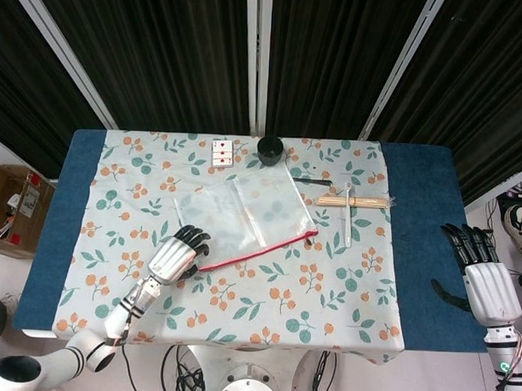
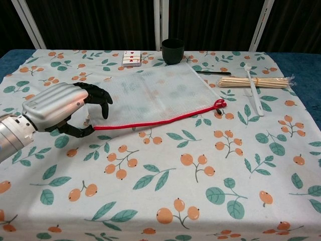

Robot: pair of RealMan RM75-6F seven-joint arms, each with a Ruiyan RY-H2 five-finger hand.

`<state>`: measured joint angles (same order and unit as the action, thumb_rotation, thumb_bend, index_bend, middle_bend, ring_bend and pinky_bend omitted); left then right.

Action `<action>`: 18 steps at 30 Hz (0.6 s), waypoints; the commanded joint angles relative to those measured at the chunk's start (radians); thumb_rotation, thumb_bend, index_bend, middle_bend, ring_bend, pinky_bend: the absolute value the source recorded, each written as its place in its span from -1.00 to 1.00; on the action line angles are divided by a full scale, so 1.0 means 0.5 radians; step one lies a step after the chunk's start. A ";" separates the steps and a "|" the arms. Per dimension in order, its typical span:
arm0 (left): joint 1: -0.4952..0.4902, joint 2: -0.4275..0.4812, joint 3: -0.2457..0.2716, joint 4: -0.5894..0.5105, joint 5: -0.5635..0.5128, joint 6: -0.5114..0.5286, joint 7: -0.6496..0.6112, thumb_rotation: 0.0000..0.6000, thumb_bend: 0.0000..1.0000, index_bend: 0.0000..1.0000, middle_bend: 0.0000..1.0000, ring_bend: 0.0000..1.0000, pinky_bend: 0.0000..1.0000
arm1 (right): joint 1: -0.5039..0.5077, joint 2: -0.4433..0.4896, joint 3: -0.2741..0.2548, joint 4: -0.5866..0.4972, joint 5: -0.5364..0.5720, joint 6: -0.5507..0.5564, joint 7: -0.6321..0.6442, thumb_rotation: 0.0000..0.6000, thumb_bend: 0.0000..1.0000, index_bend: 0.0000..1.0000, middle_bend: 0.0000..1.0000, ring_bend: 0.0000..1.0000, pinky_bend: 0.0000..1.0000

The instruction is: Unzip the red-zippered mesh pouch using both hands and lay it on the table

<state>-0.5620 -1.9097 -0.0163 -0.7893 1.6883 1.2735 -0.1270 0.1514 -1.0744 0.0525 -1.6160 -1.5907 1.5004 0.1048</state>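
The clear mesh pouch [image 1: 243, 214] [image 2: 150, 95] lies flat mid-table, its red zipper [image 2: 160, 117] along the near edge. The zipper pull [image 2: 219, 104] sits at the right end, so the pouch looks zipped. My left hand [image 1: 175, 257] [image 2: 57, 111] is at the pouch's near-left corner. Its fingers [image 2: 100, 99] curl over the mesh with the thumb beneath, not yet pinching that corner. My right hand [image 1: 483, 285] hovers off the table's right edge, far from the pouch, fingers spread and holding nothing. The chest view does not show it.
A black cup [image 1: 269, 149] [image 2: 172, 51] and playing cards [image 1: 222, 152] [image 2: 132, 58] stand behind the pouch. A black knife [image 2: 213, 73], a stick bundle [image 1: 353, 201] [image 2: 253, 81] and a white utensil [image 2: 254, 93] lie to its right. A cardboard box [image 1: 16, 208] sits on the floor at left.
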 commanded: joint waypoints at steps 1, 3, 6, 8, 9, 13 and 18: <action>0.004 -0.054 0.005 0.080 -0.005 0.061 -0.086 1.00 0.03 -0.08 -0.49 -0.63 -0.61 | 0.001 -0.001 0.002 -0.002 -0.004 0.001 -0.004 1.00 -0.69 -0.98 -0.81 -1.00 -1.00; 0.018 -0.076 -0.006 0.104 -0.017 0.120 -0.161 1.00 0.11 -0.02 -0.47 -0.63 -0.61 | 0.003 0.001 0.006 -0.009 -0.009 0.003 -0.006 1.00 -0.69 -0.98 -0.81 -1.00 -1.00; 0.050 -0.082 -0.022 0.133 -0.042 0.195 -0.237 1.00 0.16 0.06 -0.45 -0.63 -0.61 | 0.010 0.004 0.014 -0.019 -0.015 0.002 -0.014 1.00 -0.69 -0.98 -0.81 -1.00 -1.00; 0.078 -0.061 -0.021 0.141 -0.052 0.242 -0.266 1.00 0.16 0.07 -0.45 -0.63 -0.60 | 0.014 0.008 0.017 -0.030 -0.016 -0.004 -0.020 1.00 -0.69 -0.98 -0.81 -1.00 -1.00; 0.104 -0.035 -0.018 0.141 -0.058 0.278 -0.278 1.00 0.16 0.06 -0.45 -0.63 -0.60 | 0.018 0.010 0.018 -0.035 -0.017 -0.009 -0.025 1.00 -0.69 -0.98 -0.81 -1.00 -1.00; 0.219 0.098 0.007 0.102 -0.103 0.348 -0.312 1.00 0.17 0.05 -0.45 -0.63 -0.61 | 0.028 0.010 0.019 -0.052 -0.025 -0.023 -0.042 1.00 -0.69 -0.98 -0.81 -1.00 -1.00; 0.382 0.304 0.064 0.023 -0.184 0.329 -0.264 1.00 0.20 0.06 -0.46 -0.63 -0.61 | 0.033 0.003 0.017 -0.066 -0.025 -0.037 -0.059 1.00 -0.69 -0.98 -0.81 -1.00 -1.00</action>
<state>-0.4021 -1.7915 0.0009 -0.7590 1.6162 1.4411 -0.2676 0.1677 -1.0726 0.0611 -1.6485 -1.6034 1.4825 0.0758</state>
